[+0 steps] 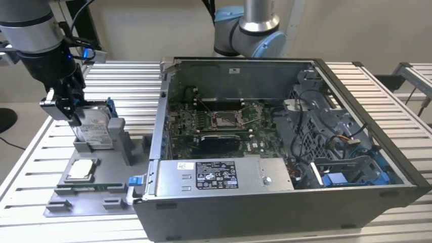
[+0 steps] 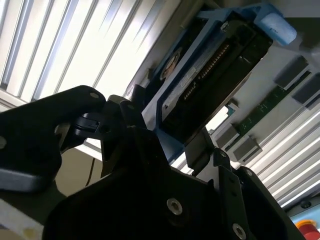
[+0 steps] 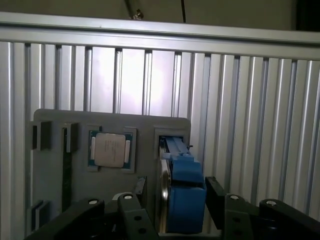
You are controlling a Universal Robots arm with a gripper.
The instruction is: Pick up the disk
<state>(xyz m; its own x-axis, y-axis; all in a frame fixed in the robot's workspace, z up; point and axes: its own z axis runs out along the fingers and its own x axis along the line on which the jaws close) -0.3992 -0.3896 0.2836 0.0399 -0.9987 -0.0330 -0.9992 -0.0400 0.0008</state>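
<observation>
I see the claw point(image 1: 71, 109) at the left of the exterior view, down over the upright disk point(image 1: 94, 126) standing in its grey holder point(image 1: 120, 135) on the tabletop point(image 1: 128, 81); I cannot tell whether it grips.

the disk point(image 1: 94, 126) stands upright in a tray point(image 1: 88, 202) on the surface point(image 1: 378, 101), chip point(image 1: 81, 169) just beside it, computer case point(image 1: 270, 212) to the exterior view's right.

You saw the disk point(image 1: 94, 127) only in part: the gripper point(image 1: 70, 112) covered its upper corner, the grey holder point(image 1: 120, 137) hid its lower edge, and their contact was unclear.
</observation>
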